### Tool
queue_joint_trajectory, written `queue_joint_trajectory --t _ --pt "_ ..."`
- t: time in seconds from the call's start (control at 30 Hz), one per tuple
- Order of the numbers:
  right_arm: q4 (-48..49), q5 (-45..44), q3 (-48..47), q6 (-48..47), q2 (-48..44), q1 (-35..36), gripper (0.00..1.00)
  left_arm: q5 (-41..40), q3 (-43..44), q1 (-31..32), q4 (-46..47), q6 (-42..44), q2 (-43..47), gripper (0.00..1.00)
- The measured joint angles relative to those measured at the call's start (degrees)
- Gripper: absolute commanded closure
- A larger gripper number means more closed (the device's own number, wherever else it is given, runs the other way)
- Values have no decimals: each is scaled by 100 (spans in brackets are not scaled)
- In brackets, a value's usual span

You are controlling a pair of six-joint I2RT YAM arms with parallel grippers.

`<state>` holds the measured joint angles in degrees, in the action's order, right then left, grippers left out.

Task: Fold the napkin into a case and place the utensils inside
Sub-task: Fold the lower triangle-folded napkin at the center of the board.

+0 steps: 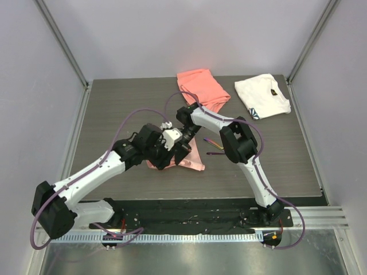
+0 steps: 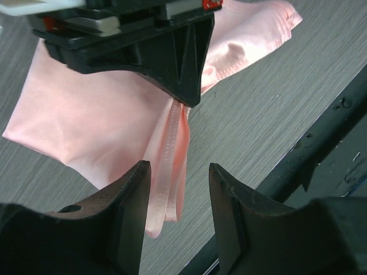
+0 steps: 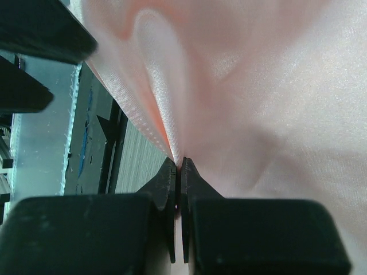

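The glossy pale-pink napkin (image 1: 195, 161) lies loosely bunched at the table's middle, with one part lifted. My right gripper (image 3: 179, 166) is shut on a pinched fold of the napkin (image 3: 258, 86) and holds it up. In the left wrist view the right gripper (image 2: 189, 98) grips the napkin (image 2: 86, 114) from above, and a doubled hem strip hangs down from it. My left gripper (image 2: 179, 172) is open, with that hanging strip just beyond its fingertips and nearer the left finger. Two slim utensils, one rainbow-coloured and one dark-purple, lie on the table just right of the napkin. No case is in view.
A thicker coral-orange cloth (image 1: 202, 87) lies at the back centre. A white cloth with a dark mark (image 1: 261, 95) lies at the back right. The black base rail (image 2: 321, 137) runs along the near table edge, close to the left gripper. Both arms crowd the napkin.
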<state>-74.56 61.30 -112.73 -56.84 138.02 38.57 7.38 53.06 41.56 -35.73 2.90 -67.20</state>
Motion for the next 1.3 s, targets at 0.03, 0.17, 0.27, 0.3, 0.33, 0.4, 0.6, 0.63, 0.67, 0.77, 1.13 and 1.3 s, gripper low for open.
queue_joint_trajectory --t 0.03,0.17,0.27,0.3,0.33,0.4,0.6,0.63,0.67,0.77,1.13,1.3 --pt "-2 0 -4 0 2 0 99 -33 0 59 -7 31 -72 51" --pt "-13 2 -20 0 4 0 99 -208 0 286 -39 107 -352 51" --pt "-11 0 -22 0 4 0 97 -378 0 402 -76 109 -466 51" --pt "-13 0 -22 0 4 0 96 -463 -2 437 -90 107 -490 51" --pt "-11 2 -22 0 4 0 96 -564 -7 470 -94 105 -505 52" --pt "-11 9 -22 0 4 0 96 -892 -35 553 -96 87 -546 54" --pt "-9 35 -22 0 4 7 96 -1794 -72 800 -68 63 -638 55" --pt "-9 35 -22 0 4 9 96 -1884 -87 839 -55 61 -619 56" --pt "-9 35 -22 2 4 9 96 -2002 -92 885 -57 63 -599 56" --pt "-9 35 -22 2 4 9 96 -2282 -94 1012 -52 66 -549 54" --pt "7 35 -20 20 4 9 91 -2487 -155 1093 -44 50 -680 60" --pt "105 35 4 114 4 9 85 -2568 -188 1093 -96 9 -774 84"
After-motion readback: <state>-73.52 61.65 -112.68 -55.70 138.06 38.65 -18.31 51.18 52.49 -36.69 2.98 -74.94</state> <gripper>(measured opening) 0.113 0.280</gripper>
